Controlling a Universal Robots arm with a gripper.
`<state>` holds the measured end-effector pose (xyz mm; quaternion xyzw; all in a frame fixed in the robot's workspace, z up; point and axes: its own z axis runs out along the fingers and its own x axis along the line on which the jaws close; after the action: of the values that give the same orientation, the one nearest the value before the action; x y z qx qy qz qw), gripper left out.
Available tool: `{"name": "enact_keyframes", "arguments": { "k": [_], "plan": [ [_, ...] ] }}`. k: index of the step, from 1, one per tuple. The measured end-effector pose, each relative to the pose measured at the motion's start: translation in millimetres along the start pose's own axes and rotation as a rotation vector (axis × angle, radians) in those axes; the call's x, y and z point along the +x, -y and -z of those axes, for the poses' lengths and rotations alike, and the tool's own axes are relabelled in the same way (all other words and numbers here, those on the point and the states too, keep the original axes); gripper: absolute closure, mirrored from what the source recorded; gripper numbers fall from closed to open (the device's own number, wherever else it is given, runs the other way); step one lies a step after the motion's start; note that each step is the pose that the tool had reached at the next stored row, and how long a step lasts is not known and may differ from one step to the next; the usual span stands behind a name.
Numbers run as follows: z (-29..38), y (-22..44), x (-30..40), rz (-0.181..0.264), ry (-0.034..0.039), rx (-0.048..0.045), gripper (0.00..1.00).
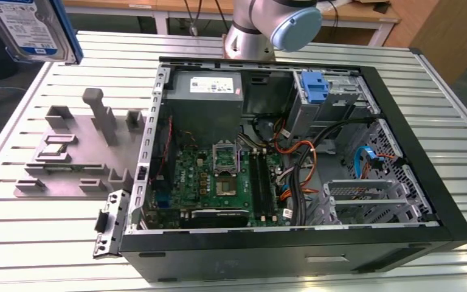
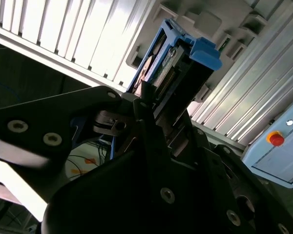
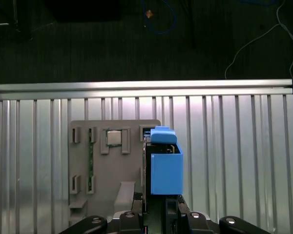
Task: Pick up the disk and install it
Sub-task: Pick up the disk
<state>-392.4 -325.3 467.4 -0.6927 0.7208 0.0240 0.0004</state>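
While the disk (image 1: 29,29) is held high in the top corner of the exterior view's left, well above the slatted metal table (image 1: 55,255), its blue-and-white label is turned toward that camera. A strip of its blue carrier is seen along one edge.

The gripper (image 3: 160,204) is clenched on the disk. In the second wrist view the dark fingers (image 2: 142,97) are pressed against the drive's flat sides, and the carrier's blue end is seen beyond them. In the first wrist view the drive is seen edge-on, standing out from the gripper.

Below it a grey fixture plate (image 3: 112,165) is laid flat on the table. A small square part (image 3: 114,138), possibly a processor, is seated in one of the plate's recesses.

An open computer case (image 1: 428,201) is laid on its side on the table, to the exterior view's right of the fixture plate. Inside it, a green motherboard (image 1: 217,176), a grey power-supply box (image 1: 205,91) and a tangle of orange and black cables (image 1: 298,158) are exposed. A lone blue bracket (image 1: 315,85) is seated in the drive bay at the far corner.

The disk is well apart from the case. The arm's grey and blue joint (image 1: 286,24) is seen behind the case's far wall.
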Motion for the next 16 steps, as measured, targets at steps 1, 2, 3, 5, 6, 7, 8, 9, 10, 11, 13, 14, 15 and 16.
{"name": "enact_keyframes", "arguments": {
  "k": [1, 2, 3, 5, 6, 7, 8, 9, 10, 11, 13, 14, 15, 16],
  "plan": [
    [2.3, -0.1, -0.1, 0.0, 0.0, 0.0, 0.65],
    [4.3, -0.1, -0.2, 0.0, 0.0, 0.0, 0.65],
    [6.2, -0.2, -0.2, 0.0, 0.0, 0.0001, 0.65],
    [10.1, -0.3, -0.4, 0.0, -0.0001, 0.0, 0.65],
    [12.1, -0.4, -0.4, 0.0, -0.0001, 0.0, 0.65],
    [14.0, -0.5, -0.5, 0.0, -0.0002, -0.0001, 0.65],
    [15.9, -0.5, -0.5, 0.0, -0.0001, 0.0, 0.65],
    [17.9, -0.6, -0.6, 0.0, -0.0001, 0.0001, 0.65],
    [20.0, -0.7, -0.7, 0.0, -0.0001, 0.0001, 0.65],
    [21.8, -0.7, -0.7, 0.0, -0.0001, 0.0001, 0.65],
    [24.8, -0.8, -0.8, 0.0, -0.0002, 0.0, 0.65],
    [25.7, -0.8, -0.9, 0.0, -0.0002, -0.0001, 0.65],
    [25.8, -0.8, -0.9, 0.0, -0.0002, 0.0001, 0.65],
    [25.8, -0.8, -0.9, 0.0, -0.0003, 0.0001, 0.65]
  ]
}}
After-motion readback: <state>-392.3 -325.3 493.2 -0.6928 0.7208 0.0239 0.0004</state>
